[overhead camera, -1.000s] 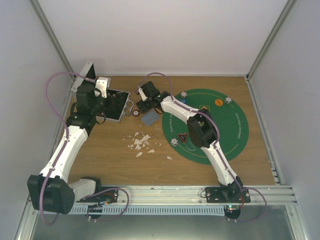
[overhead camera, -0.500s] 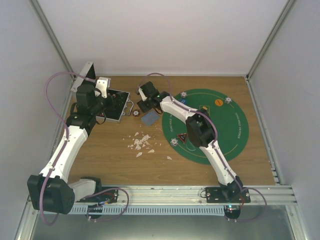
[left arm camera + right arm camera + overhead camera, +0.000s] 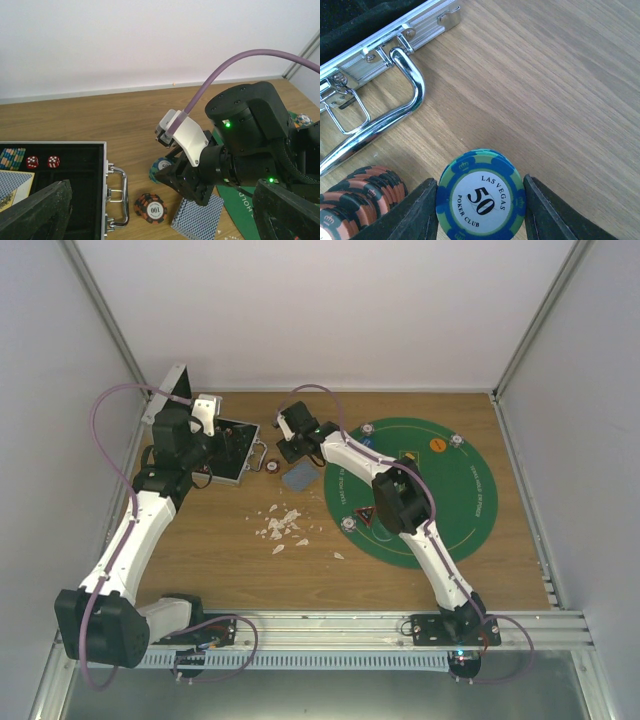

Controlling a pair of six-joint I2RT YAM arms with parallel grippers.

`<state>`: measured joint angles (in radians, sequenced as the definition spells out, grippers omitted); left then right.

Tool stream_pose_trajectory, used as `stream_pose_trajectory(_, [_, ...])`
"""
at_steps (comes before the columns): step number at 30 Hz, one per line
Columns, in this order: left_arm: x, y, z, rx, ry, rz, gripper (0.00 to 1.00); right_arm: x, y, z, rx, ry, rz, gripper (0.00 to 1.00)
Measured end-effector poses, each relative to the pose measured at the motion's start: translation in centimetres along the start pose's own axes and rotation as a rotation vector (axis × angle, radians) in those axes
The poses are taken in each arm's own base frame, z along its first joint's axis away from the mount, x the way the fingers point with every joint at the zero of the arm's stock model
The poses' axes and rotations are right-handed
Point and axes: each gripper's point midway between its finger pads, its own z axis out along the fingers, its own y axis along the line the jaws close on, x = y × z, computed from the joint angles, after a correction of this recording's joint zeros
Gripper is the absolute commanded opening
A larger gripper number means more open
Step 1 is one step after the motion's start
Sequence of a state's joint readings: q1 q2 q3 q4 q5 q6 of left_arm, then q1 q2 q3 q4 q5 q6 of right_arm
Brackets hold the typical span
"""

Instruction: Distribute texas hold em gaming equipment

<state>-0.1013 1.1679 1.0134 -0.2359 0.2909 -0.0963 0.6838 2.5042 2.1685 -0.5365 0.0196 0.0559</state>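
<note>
We see a wooden table (image 3: 220, 570), a green mat (image 3: 460, 510) on its right half and an open case (image 3: 106, 190) at far left. Our left gripper (image 3: 162, 212) hovers by the case, jaws spread wide and grasping nothing. Our right gripper (image 3: 481, 200) is down beside the case handle (image 3: 410, 95), its pads (image 3: 417, 212) pressed on both sides of a blue chip (image 3: 481, 197) on the wood. Cards (image 3: 197, 217) lie just beside it, and orange chips (image 3: 355, 200) are stacked next to the blue one.
</note>
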Motion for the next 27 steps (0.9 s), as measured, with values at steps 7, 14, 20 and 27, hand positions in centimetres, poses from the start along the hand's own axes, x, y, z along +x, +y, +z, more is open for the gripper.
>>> stream_pose_trajectory(7, [0.15,0.05,0.16,0.0,0.006,-0.002,0.98,0.02,0.02,-0.01,-0.002,0.001,0.0,0.46])
stream_pose_trajectory(14, [0.33,0.12,0.34,0.0,0.012,-0.004,0.98,0.03,0.0,-0.01,-0.003,0.002,0.0,0.47])
stream_pose_trajectory(20, [0.39,0.13,0.4,0.001,0.014,-0.004,0.98,0.03,-0.02,-0.01,-0.003,0.002,0.001,0.47])
stream_pose_trajectory(27, [0.39,0.09,0.4,0.002,0.014,-0.004,0.98,0.04,-0.2,-0.01,-0.005,0.002,0.001,0.47])
